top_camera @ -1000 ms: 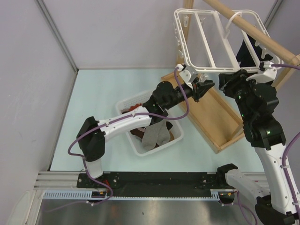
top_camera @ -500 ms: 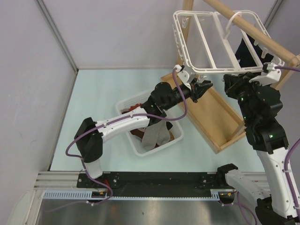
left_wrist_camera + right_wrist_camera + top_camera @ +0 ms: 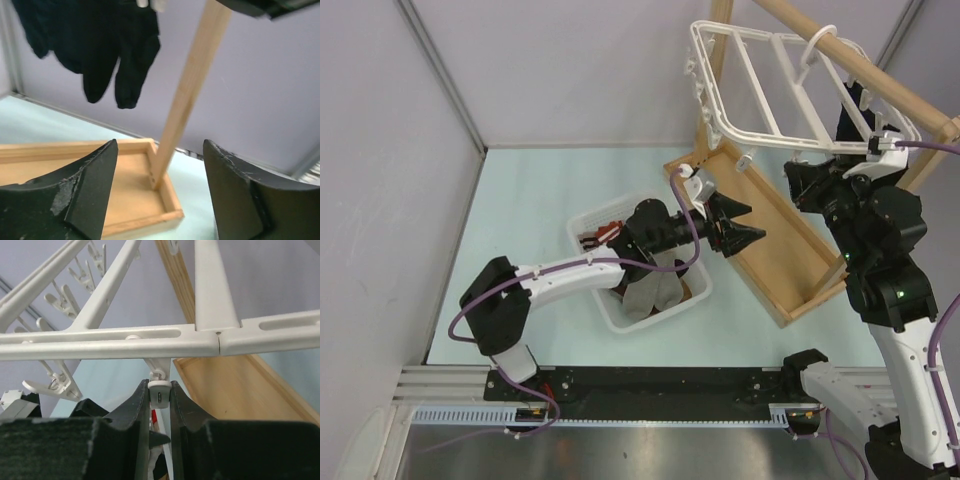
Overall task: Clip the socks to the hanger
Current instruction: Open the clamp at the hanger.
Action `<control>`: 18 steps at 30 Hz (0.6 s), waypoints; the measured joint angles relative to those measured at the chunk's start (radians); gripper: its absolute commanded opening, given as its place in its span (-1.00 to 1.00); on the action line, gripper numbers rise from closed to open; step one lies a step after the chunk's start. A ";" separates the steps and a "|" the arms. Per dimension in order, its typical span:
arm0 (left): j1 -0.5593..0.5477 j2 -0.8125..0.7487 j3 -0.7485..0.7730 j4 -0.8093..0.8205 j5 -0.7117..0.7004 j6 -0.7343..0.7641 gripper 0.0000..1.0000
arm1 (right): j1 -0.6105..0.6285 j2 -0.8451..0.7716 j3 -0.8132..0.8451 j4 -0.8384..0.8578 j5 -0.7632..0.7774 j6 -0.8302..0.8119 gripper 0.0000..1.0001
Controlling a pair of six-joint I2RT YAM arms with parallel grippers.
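A: Which arm is nearer the socks (image 3: 648,292)?
B: The left end effector (image 3: 748,224), released and empty; they lie in the basket (image 3: 578,226) behind and below it. The right end effector (image 3: 160,389) is clenched on a hanger (image 3: 100,344) clip (image 3: 160,393).

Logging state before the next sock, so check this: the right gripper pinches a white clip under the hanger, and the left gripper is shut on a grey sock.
One thing is wrong. The left gripper is open and holds nothing; the left wrist view shows its jaws wide apart with nothing between them. The right gripper does pinch a white clip under the hanger.
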 measured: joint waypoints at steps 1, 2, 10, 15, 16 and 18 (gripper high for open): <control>-0.010 -0.006 -0.011 -0.001 0.008 -0.005 0.52 | 0.000 0.002 0.000 0.000 -0.011 -0.004 -1.00; -0.021 -0.013 -0.020 -0.004 0.016 -0.006 0.53 | 0.000 0.002 0.000 0.000 -0.022 -0.008 -1.00; -0.081 -0.066 0.008 -0.024 0.064 0.021 0.59 | 0.000 0.015 0.000 0.001 -0.114 -0.052 -1.00; -0.059 -0.064 0.098 -0.047 0.064 0.039 0.43 | 0.000 0.016 0.000 0.002 -0.151 -0.074 -1.00; -0.050 -0.064 0.110 -0.046 0.064 0.037 0.39 | 0.000 0.016 0.000 0.002 -0.156 -0.078 -1.00; -0.030 -0.060 0.132 -0.047 0.063 0.039 0.28 | 0.000 0.016 0.000 0.002 -0.169 -0.087 -1.00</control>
